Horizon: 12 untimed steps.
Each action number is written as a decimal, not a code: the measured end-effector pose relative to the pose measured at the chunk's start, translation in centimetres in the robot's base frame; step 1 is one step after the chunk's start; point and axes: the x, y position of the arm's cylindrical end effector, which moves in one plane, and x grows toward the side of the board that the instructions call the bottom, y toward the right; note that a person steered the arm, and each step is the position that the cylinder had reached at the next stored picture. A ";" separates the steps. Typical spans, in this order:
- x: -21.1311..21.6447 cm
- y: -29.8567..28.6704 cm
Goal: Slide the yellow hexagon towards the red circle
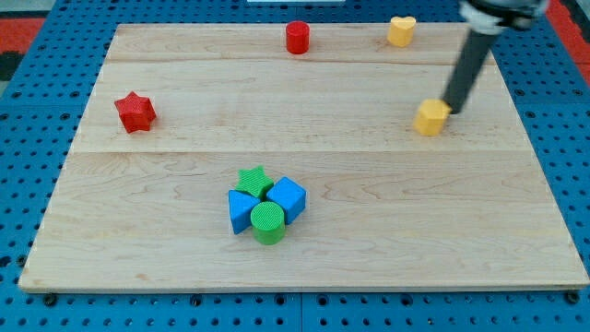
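The yellow hexagon (430,118) lies on the wooden board at the view's right, a little above mid-height. The red circle (297,38) stands near the board's top edge, up and to the left of the hexagon. My tip (453,110) is at the end of the dark rod that comes down from the view's top right. It sits right against the hexagon's right side, touching or nearly touching it.
A yellow heart (401,30) lies at the top right, near the board's edge. A red star (135,112) lies at the left. A cluster of a green star (253,181), two blue blocks (288,197) (241,211) and a green circle (268,222) sits at the bottom centre.
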 end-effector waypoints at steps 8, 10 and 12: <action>-0.1 -23.7; 4.2 -28.4; -4.1 -25.6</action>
